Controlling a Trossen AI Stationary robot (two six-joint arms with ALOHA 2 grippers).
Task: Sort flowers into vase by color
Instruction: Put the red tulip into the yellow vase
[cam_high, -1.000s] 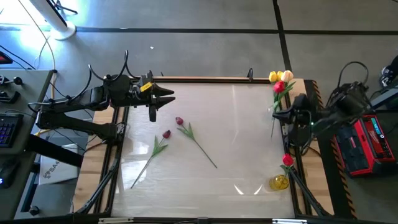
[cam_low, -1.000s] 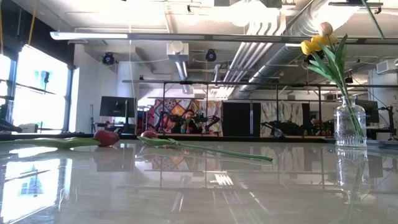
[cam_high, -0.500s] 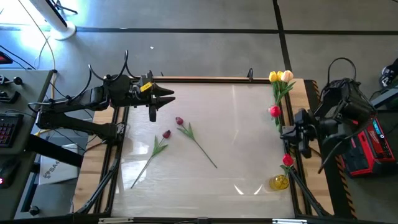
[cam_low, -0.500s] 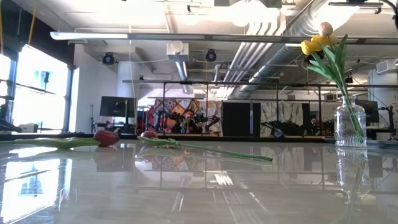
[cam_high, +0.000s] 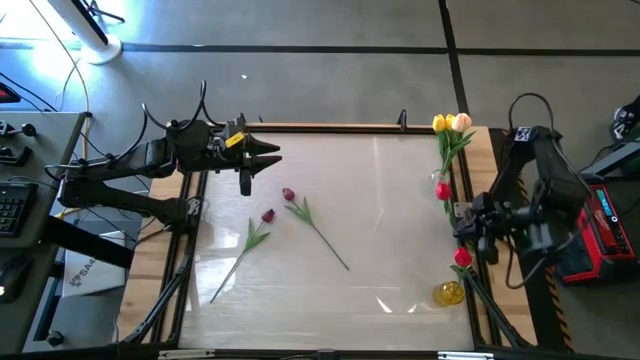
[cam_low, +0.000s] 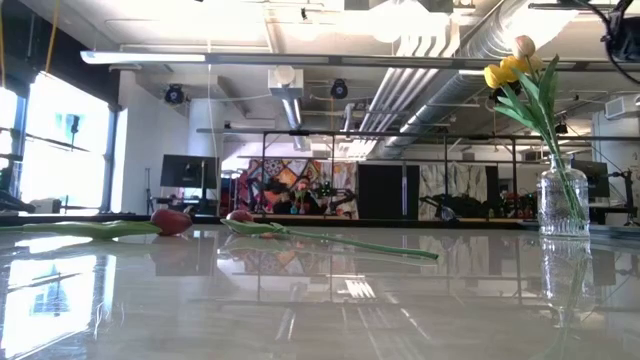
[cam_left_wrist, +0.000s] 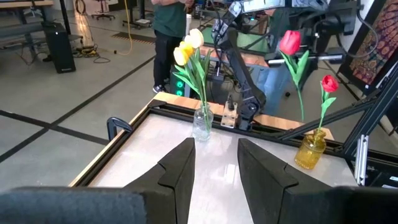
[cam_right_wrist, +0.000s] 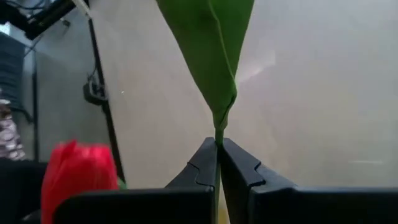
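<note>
Roughly midway: right claw (cam_high: 462, 222) clenched on a red tulip (cam_high: 442, 190) stem near the amber vase (cam_high: 449, 293).
Yellow and peach flowers (cam_high: 451, 123) sit in the clear vase (cam_low: 562, 200), one red in amber; two maroon tulips (cam_high: 277, 205) remain on the desk (cam_high: 380, 180) (left claw (cam_high: 262, 157) released, waiting).

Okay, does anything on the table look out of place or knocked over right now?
Nothing is spilled or toppled. Two dark tulips lie unsorted mid-table; both vases, clear and amber, stand upright. The right tool grips a red tulip in midair.
</note>
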